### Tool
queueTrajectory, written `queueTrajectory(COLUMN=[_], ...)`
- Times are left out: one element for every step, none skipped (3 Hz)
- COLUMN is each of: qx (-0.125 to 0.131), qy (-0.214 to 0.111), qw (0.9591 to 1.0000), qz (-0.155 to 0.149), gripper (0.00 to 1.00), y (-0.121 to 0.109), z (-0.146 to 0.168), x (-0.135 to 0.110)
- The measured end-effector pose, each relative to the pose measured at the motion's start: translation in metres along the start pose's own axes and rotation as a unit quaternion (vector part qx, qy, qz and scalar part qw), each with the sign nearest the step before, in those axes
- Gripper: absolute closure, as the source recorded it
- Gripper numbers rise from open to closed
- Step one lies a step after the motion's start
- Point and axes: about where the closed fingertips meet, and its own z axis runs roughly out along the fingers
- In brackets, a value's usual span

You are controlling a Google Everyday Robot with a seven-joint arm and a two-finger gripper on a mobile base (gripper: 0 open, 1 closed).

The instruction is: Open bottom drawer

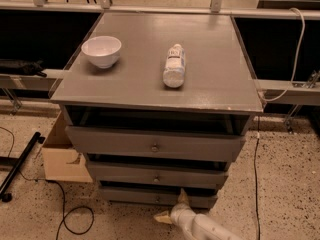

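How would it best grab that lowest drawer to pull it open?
By the small round knob mid-front of the bottom drawer, coming straight from the front; the free top edge could be hooked too. The gripper is open, low, just before it.

Pale speckled floor (292,179) all around a grey cabinet (150,86), with a cardboard box (60,160) tight against its left side, a black cord (63,211) looped in front and a black pole (20,165) lying at far left. Behind, dark panels (40,39) under a metal rail (290,85), a white cable (298,49) drooping across the right one. Low at the front, just off the cabinet's foot, the gripper (171,207), fingers spread.
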Motion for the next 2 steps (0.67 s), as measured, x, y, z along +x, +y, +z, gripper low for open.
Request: queueTrajectory(qx=[0.0,0.008], qy=[0.0,-0.001], qw=[1.0,0.9998], qz=[0.0,-0.02], gripper=[0.0,0.0], y=[-0.0001,0.0012], z=[0.0002,0.0009], x=[-0.0001,-0.0016])
